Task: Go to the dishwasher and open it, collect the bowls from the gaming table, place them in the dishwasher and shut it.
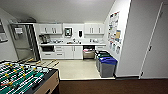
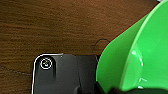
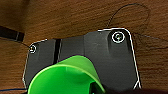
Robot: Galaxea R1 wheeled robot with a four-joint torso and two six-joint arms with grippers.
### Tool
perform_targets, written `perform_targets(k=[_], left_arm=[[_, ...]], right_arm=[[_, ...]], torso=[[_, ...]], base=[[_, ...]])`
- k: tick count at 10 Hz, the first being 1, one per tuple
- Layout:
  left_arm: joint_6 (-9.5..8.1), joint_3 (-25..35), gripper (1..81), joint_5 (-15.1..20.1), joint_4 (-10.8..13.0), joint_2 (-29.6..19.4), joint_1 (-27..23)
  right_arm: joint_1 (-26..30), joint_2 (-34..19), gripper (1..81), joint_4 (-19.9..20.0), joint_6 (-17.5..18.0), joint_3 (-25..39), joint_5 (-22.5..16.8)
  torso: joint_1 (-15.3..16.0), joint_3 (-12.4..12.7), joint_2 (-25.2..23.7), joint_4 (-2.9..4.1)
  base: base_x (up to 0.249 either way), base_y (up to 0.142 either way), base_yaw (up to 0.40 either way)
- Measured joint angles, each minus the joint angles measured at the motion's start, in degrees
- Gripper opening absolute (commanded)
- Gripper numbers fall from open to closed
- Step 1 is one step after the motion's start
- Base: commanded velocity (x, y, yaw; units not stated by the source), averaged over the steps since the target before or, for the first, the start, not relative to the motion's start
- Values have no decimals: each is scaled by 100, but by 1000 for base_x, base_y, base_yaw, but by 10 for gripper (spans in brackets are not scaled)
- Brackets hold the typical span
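The dishwasher (image 1: 88, 53) has a silver-grey front under the kitchenette counter straight ahead, across the pale floor; it looks open at the top. In the left wrist view a wide bright green bowl (image 2: 140, 55) hangs above the brown floor, with my left gripper (image 2: 107, 89) shut on its rim. The right wrist view holds a smaller green bowl (image 3: 65, 77) over the same brown floor, and my right gripper (image 3: 98, 88) is shut on it. The gaming table is in view at the lower left.
A foosball table (image 1: 25, 78) with a green field stands close at the lower left. Blue and green-lidded bins (image 1: 106, 65) line the right wall by the dishwasher. A steel fridge (image 1: 23, 41) stands at the left, with white cabinets (image 1: 68, 52) and a counter behind.
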Motion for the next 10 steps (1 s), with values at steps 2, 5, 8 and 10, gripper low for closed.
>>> perform_targets(k=[2,5,8,10], left_arm=[[0,-6,10,-11,0,-11,-20],[0,5,10,9,0,9,2],[-2,7,10,9,0,28,11],[0,5,10,2,0,-7,-6]], right_arm=[[77,0,10,-9,0,2,26],[5,-33,10,-13,0,-16,-13],[29,-38,10,-13,0,-16,-10],[30,-7,10,-18,0,-13,-11]], torso=[[8,-2,5,0],[5,-2,2,0],[5,-2,2,0],[5,-2,2,0]], base=[[144,-68,0],[144,-48,0],[144,0,0],[144,0,0]])
